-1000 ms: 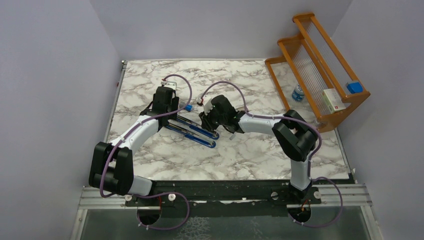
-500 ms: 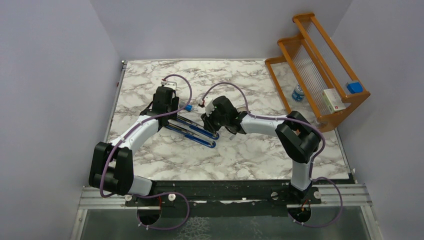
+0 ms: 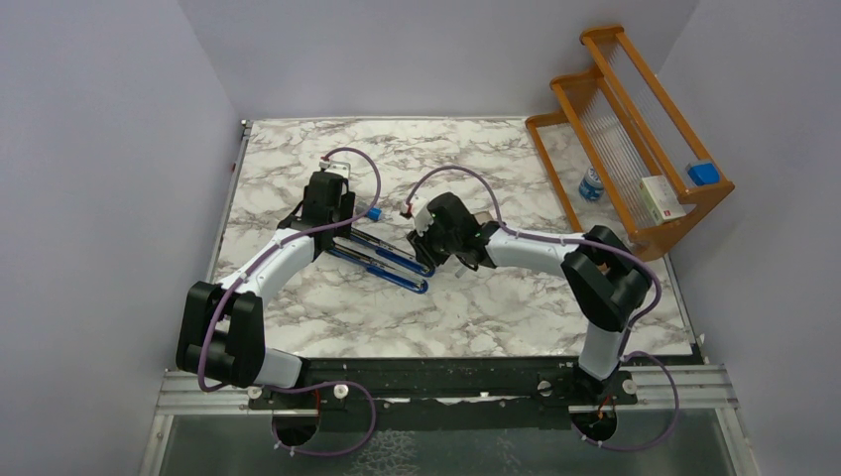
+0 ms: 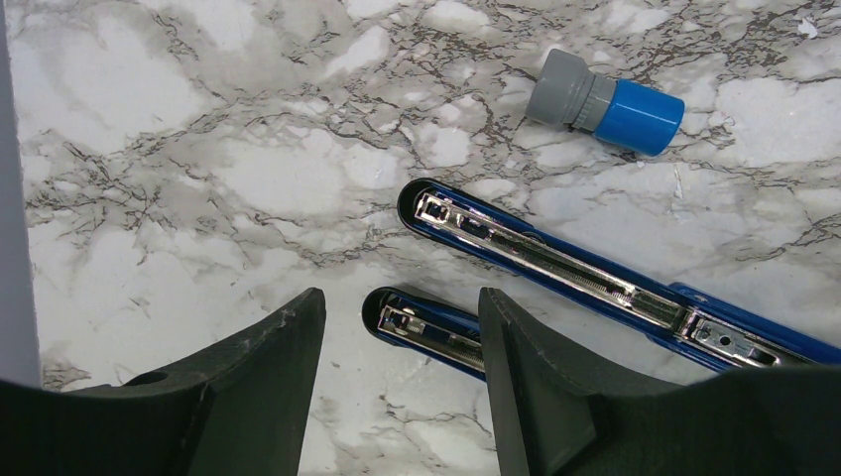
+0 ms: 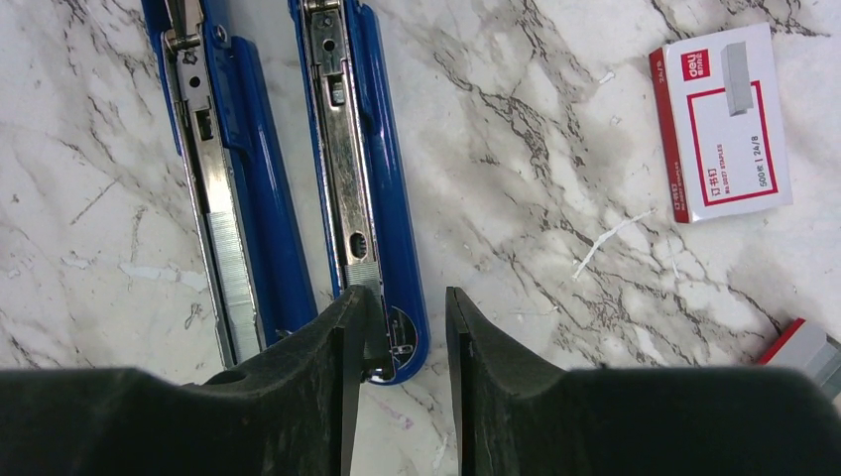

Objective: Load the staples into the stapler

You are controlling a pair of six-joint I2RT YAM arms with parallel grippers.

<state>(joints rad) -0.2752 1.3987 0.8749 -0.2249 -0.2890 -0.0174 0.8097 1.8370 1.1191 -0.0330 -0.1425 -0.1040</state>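
Right gripper (image 5: 402, 297): partly open, astride the rounded end of one of two opened staplers, with one finger against its metal rail and a thin line of marble showing before the other finger. Not pressed shut on it, as far as visible. Left gripper (image 4: 402, 297): wide open and empty, hanging above the tips of both staplers at the opposite end. Unfolded flat on the table (image 5: 555, 248), both blue staplers side by side, metal channels up. In the channel of the other stapler, a ribbed grey strip, seemingly the staples (image 5: 230, 288). Beside the staplers and apart from them, the small white box (image 5: 722, 124) with red label, flat on the marble. Near the left gripper, a blue-capped cylinder (image 4: 605, 102) on its side. At the far right edge, a wooden rack (image 3: 635, 129).
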